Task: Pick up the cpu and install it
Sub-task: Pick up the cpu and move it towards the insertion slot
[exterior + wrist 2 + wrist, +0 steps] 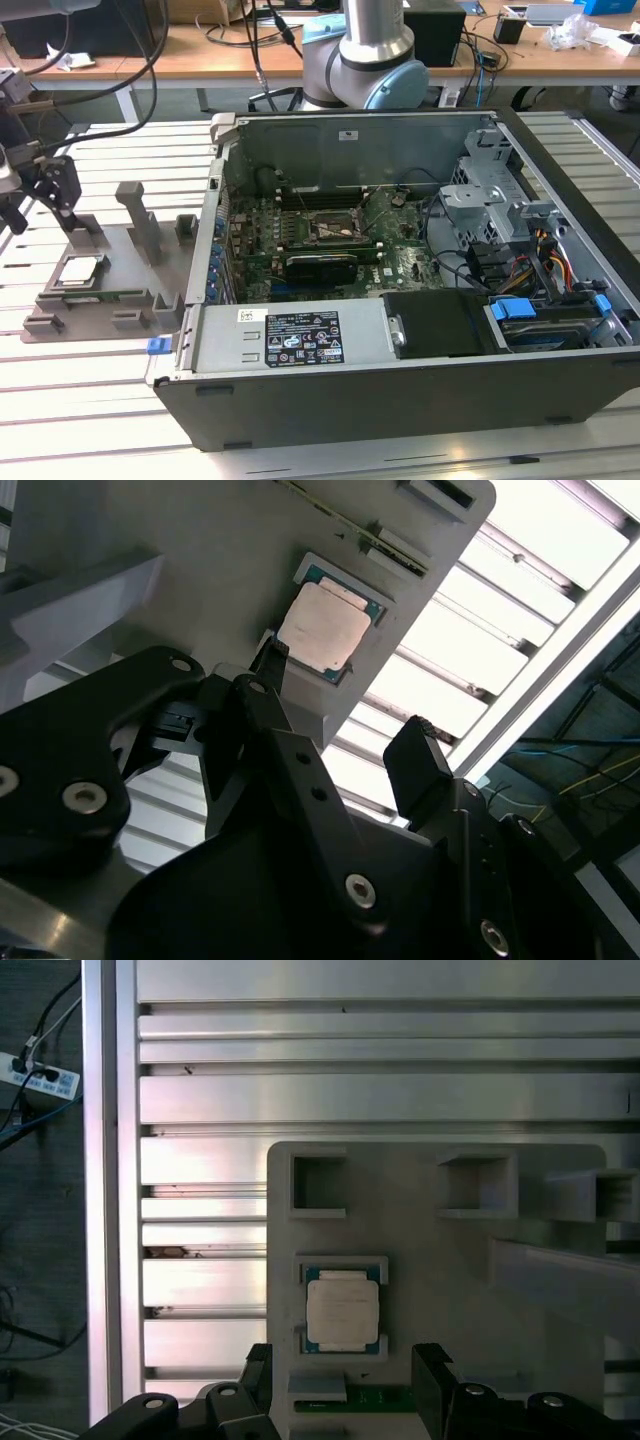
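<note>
Grey fixture tray (130, 250): cpu (342, 1310) lying flat in square recess. Gripper (343, 1375) above tray, fingers apart, holding nothing. Exterior view adds open computer case (330, 130) beside tray, motherboard (300, 240) inside.

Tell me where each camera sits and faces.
Exterior view: off the arm, looking down on the computer case, fixture tray at the exterior view's left; arm base and end effector show.
First wrist view: on the wrist, straight down at the cpu; open end effector shows.
Second wrist view: on the wrist, obliquely past the end effector at the cpu.
All share cpu and fixture tray.
</note>
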Robot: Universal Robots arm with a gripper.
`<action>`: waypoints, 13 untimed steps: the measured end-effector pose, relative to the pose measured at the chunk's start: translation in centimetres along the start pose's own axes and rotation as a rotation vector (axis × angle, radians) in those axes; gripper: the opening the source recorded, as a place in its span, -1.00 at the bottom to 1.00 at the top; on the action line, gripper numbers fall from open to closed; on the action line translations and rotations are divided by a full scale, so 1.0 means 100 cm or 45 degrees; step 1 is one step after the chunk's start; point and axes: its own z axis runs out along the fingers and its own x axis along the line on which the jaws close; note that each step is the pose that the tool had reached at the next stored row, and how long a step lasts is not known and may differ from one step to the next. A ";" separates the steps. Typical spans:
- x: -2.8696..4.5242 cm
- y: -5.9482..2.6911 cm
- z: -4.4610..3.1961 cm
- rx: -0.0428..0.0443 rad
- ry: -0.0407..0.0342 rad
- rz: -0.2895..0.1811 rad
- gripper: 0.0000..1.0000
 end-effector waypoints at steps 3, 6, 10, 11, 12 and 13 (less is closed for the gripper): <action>0.0000 0.0000 0.0011 0.000 0.0000 0.000 0.33; 0.0000 0.0000 0.0021 0.000 0.0000 0.000 0.33; 0.0000 0.0000 0.0033 0.000 0.0000 0.000 0.33; 0.0000 0.0000 0.0036 0.000 0.0000 0.000 0.33; 0.0000 0.0000 0.0041 0.000 -0.0001 0.000 0.33; 0.0000 0.0000 0.0044 0.000 -0.0001 0.000 0.33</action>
